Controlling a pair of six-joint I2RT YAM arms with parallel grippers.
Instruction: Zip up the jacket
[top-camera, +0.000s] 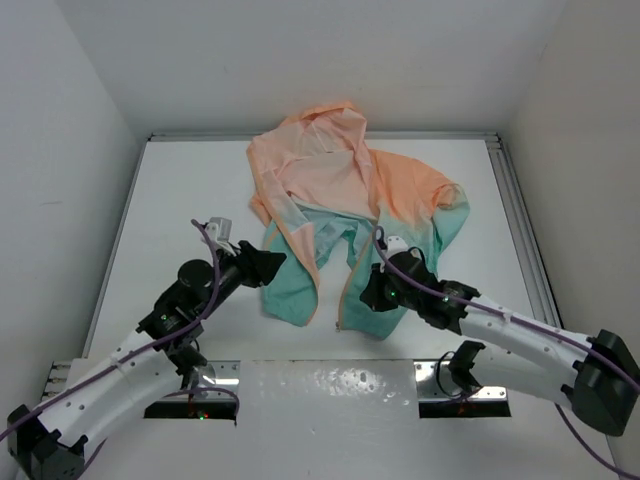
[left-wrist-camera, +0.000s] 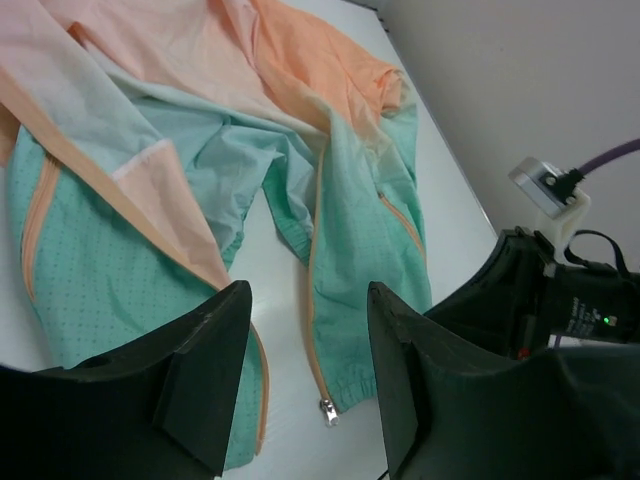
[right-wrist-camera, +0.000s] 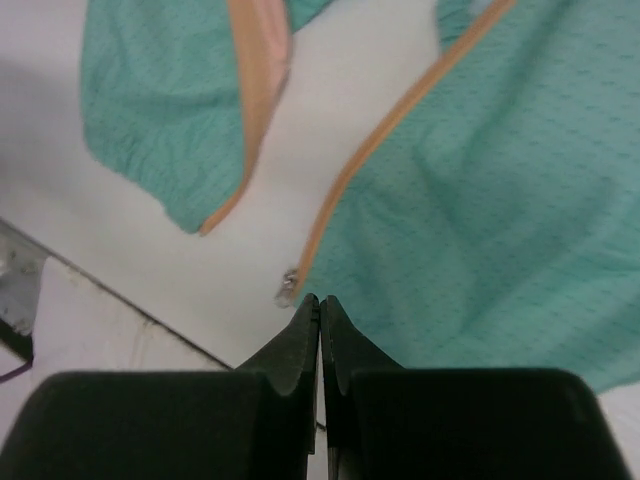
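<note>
Lying open-fronted on the table, the jacket exposes both zipper edges; left gripper hovers near one hem, jaws parted, empty; right gripper, closed and empty, sits beside the zipper pull, presumably to grasp it.

High rear view looking down, wrist views close, sharing jacket hem

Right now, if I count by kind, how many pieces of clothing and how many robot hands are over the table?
jacket: 1
robot hands: 2 (left hand, right hand)
Total: 3
</note>
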